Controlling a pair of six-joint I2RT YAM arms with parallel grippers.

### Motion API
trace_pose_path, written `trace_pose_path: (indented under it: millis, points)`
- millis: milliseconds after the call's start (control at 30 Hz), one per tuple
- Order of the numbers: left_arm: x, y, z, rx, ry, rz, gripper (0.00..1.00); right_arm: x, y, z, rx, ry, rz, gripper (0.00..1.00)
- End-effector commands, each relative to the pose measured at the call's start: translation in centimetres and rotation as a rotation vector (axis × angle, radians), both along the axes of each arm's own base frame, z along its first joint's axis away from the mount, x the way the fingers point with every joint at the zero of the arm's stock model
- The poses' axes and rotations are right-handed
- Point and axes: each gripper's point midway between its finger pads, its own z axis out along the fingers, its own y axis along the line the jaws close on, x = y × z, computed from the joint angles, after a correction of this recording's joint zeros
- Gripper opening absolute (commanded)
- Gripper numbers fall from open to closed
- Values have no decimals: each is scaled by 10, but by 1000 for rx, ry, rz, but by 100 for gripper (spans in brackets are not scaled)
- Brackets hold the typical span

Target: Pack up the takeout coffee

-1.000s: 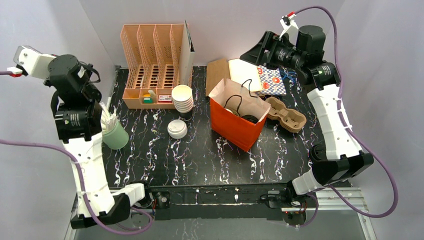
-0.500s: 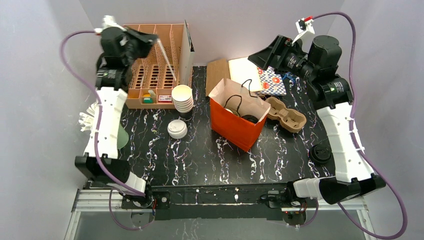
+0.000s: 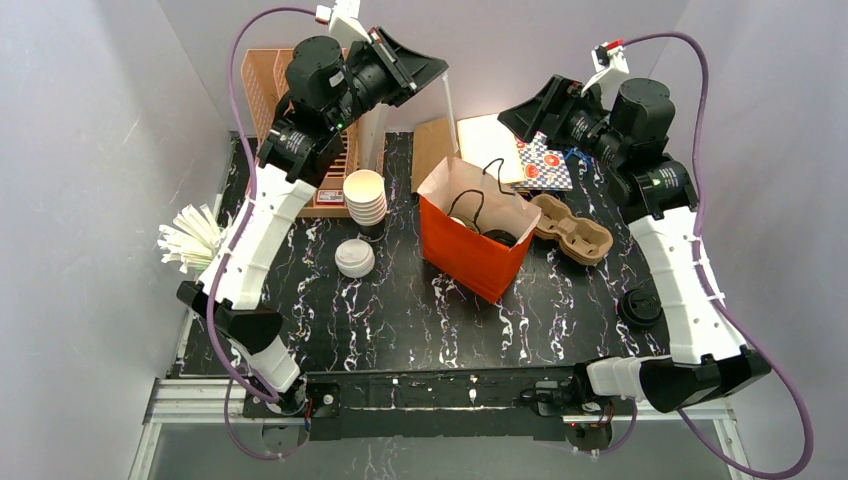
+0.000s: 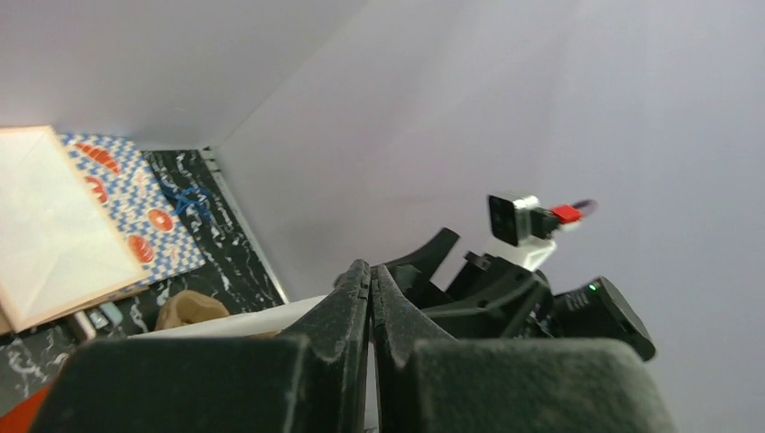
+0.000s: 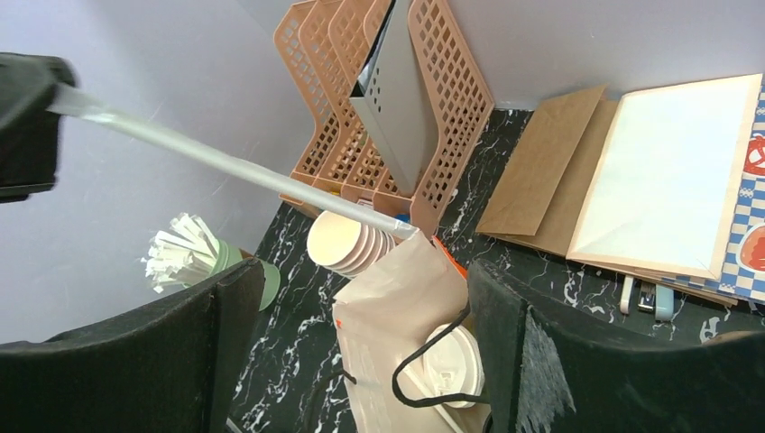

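Right claw (image 5: pixel 365 280), jaws apart, is hovering over the coffee cups (image 5: pixel 456 361) bagged just below it; they are likely light and crushable, wanting a gentle sidewall hold. Left claw (image 4: pixel 370 271) is pinching a straw (image 5: pixel 225 167).

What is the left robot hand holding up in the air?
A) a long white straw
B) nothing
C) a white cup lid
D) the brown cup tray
A: the left gripper is shut on a long white straw, whose far end is near the top of the orange bag.
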Motion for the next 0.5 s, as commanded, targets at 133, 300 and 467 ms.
trace_pose_path:
  millis: [133,300,467]
  points:
    - [-43,-20,34,10,-164,-138,0,-5,-7,25,-2,-138,-25,92]
    - [-45,-25,8,41,-112,-159,0,-3,-11,23,-11,-147,-50,92]
    - [-54,-29,-10,51,-61,-198,0,-4,-22,22,-27,-143,-110,92]
